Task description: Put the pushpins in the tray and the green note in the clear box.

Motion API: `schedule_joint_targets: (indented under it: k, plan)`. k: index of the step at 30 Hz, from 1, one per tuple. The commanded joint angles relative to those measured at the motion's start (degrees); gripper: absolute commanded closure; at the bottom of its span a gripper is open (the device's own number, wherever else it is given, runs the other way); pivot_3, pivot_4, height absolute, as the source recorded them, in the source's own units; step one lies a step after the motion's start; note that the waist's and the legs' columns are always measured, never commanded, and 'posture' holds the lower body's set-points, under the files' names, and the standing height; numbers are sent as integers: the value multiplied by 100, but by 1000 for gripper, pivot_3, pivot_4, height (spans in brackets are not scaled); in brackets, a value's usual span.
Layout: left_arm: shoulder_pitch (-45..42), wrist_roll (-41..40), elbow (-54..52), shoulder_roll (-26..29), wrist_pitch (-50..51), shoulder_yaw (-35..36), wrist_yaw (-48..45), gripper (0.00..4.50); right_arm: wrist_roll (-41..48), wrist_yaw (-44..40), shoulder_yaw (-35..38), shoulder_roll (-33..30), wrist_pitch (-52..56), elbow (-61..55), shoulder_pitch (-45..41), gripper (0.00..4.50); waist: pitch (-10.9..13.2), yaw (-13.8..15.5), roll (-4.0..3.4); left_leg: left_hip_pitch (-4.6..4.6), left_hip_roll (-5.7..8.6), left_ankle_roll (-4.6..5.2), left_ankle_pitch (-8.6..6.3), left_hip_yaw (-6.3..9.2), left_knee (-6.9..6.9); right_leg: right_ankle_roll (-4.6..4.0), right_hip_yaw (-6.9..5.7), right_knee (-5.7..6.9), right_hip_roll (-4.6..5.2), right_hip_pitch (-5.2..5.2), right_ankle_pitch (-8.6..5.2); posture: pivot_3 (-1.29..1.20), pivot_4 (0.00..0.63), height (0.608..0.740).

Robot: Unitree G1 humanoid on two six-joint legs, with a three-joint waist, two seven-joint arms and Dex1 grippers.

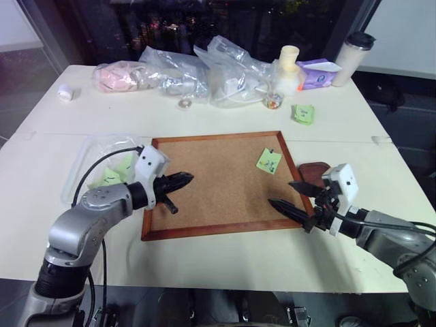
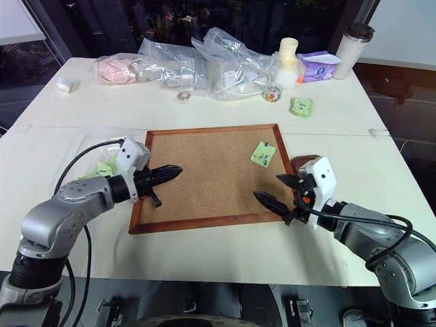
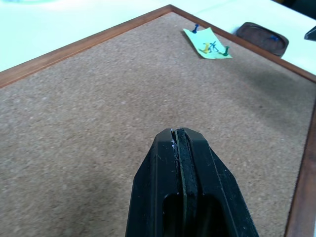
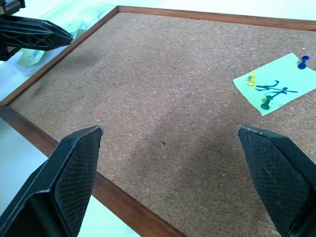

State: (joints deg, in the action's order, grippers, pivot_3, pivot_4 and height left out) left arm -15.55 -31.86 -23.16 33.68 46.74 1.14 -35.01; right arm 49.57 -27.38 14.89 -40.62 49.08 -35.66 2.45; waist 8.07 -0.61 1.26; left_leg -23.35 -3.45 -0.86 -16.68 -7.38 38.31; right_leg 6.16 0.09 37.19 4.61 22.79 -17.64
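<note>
Surface: white table [image 1: 225, 262] carrying my wood-framed cork board [image 1: 218, 187].
Left gripper [image 1: 182, 180]: jaws pressed together, empty, above the board's left edge.
Right gripper [image 1: 289, 195]: jaws spread wide, empty, over the board's right corner.
Light-green square paper note [image 4: 276, 84]: pinned on the board by blue, yellow and green pushpins [image 4: 252, 79].
Dark brown oval tray [image 3: 262, 38]: just beyond the board's right edge.
Clear plastic box [image 1: 88, 153]: left of the board, green slips inside.

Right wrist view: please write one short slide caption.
Open right end effector above cork board; green note held by three pushpins.

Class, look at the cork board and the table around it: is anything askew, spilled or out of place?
Nothing is spilled. The green note sits tilted on the cork board, askew to its frame, held by three pushpins. A second green note lies loose on the table, away from the board.
</note>
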Motion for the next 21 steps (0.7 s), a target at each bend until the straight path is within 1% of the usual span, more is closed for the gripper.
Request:
schedule_joint_targets:
  k: [1, 6, 9, 11, 13, 18, 21]
  plan:
    - [-141, 38, 13, 37, -124, 5, -99, 4455, -42, 50, 76, 66, -114, -98, 4, 0, 0, 3, 0, 0, 0, 0, 0, 0, 0, 0, 0, 0, 0, 0, 0, 0, 150, 737]
    - [-359, 120, 180, -47, -246, -91, -152, 4455, -127, 52, 32, 117, -131, -12, -51, 0, 0, 5, 0, 0, 1, 0, 0, 0, 0, 0, 0, 0, 0, 0, 0, 0, 150, 737]
    - [-634, 223, 440, -165, -357, -231, -197, 4455, -309, 129, -36, 153, -185, 234, -338, 0, 0, 1, 0, 0, 2, 0, 0, -1, 0, 0, -1, 0, 0, 0, 0, 0, 150, 737]
    - [-929, 514, 874, -214, -587, -669, -454, 4455, -703, 419, -179, 323, -367, 763, -938, 0, 0, -10, 0, 2, 4, 0, 0, -2, 2, 0, -1, 2, 0, -1, 0, 0, 150, 737]
    - [-1137, 882, 1301, -184, -909, -1115, -759, 4455, -1112, 543, -396, 487, -581, 1339, -1514, 0, -1, -21, -2, 4, 6, -3, 2, -12, 5, 1, 1, 6, -2, -1, 1, 0, 150, 737]
    - [-1577, 1328, 2199, -288, -1361, -1604, -1256, 4455, -2109, 357, -1065, 853, -1402, 2913, -2625, 0, 0, -15, -3, -5, 4, -4, 3, -21, -3, 0, -1, 0, -6, 13, 0, 0, 150, 737]
    - [-1620, 1578, 2507, -237, -1453, -1876, -1552, 4455, -2583, 114, -1362, 1019, -1885, 3879, -3161, 0, 1, -19, -5, -10, 5, -4, 3, -27, -4, 0, -1, -1, -4, 18, 0, 0, 150, 737]
